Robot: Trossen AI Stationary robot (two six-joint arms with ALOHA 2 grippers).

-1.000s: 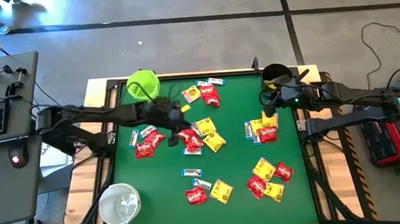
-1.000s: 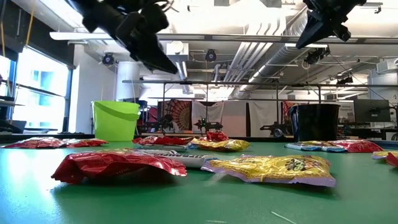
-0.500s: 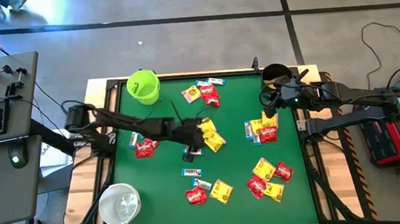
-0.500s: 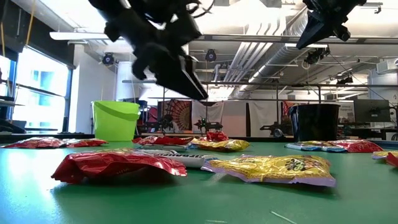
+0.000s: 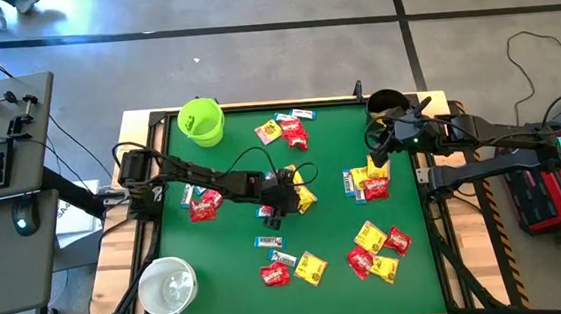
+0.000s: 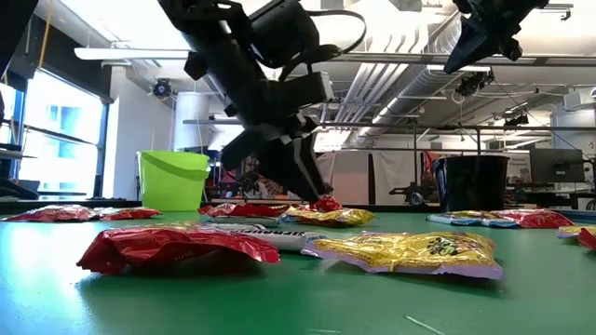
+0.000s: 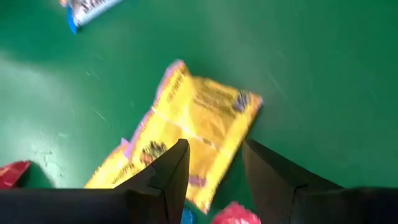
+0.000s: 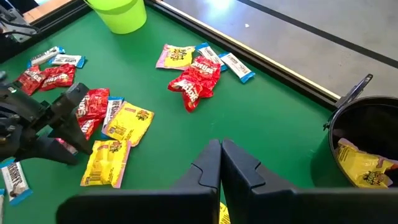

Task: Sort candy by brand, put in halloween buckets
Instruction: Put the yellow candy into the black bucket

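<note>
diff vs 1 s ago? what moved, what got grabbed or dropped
The left gripper swung from near the lime green bucket out to the pile in the middle of the table and came down low; its fingers opened and now straddle a yellow packet, nothing gripped yet. Unchanged: the right gripper, shut and empty, beside the black bucket, and the candy and all three buckets.

We see the dark left gripper (image 5: 282, 205) low over yellow and red candy packets (image 5: 300, 198) mid-table; the lime green plastic bucket (image 5: 200, 121) stands far left.
</note>
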